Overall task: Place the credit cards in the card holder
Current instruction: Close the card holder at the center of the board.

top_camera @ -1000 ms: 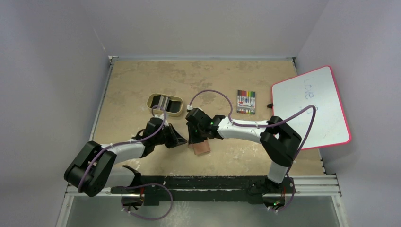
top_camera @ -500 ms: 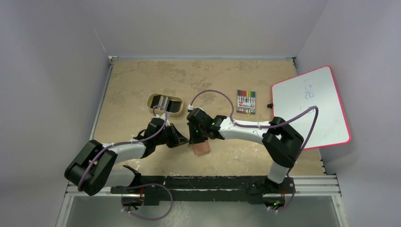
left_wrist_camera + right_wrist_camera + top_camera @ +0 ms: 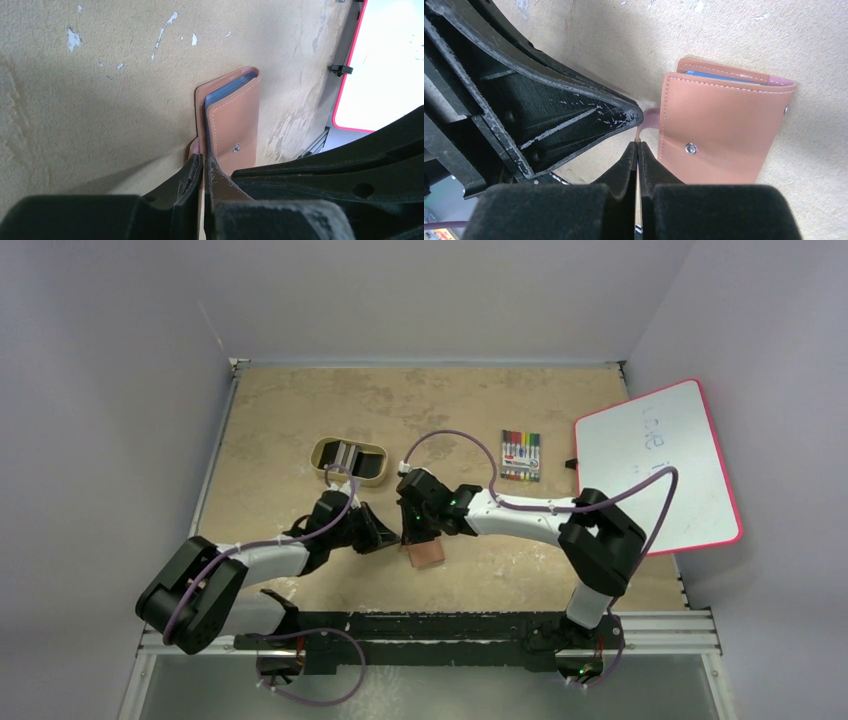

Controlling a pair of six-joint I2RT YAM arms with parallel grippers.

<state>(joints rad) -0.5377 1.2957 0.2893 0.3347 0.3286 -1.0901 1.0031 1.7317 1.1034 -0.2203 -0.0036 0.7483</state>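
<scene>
Wallet (image 3: pixel 719 130) lies folded on the tabletop (image 3: pixel 300 410), brown cover up. One snap stud shows and blue lining peeks out at the far edge. It sits just right of the right hand (image 3: pixel 638 147) and just ahead of the left hand (image 3: pixel 204 161).

Both hands meet tip to tip at the wallet's near corner.

Left hand: fingers slightly apart around a thin brown flap (image 3: pixel 200 120) that runs out from the wallet's edge.

Right hand: fingers together, with a thin pink strip (image 3: pixel 653 119) from the wallet nipped between the tips. In the right wrist view the left hand's tip sits just above that pinch.

Cards (image 3: pixel 347 455) — dark and grey — lie in the tan tray (image 3: pixel 381 462), beyond the left hand and well apart from the wallet.
</scene>
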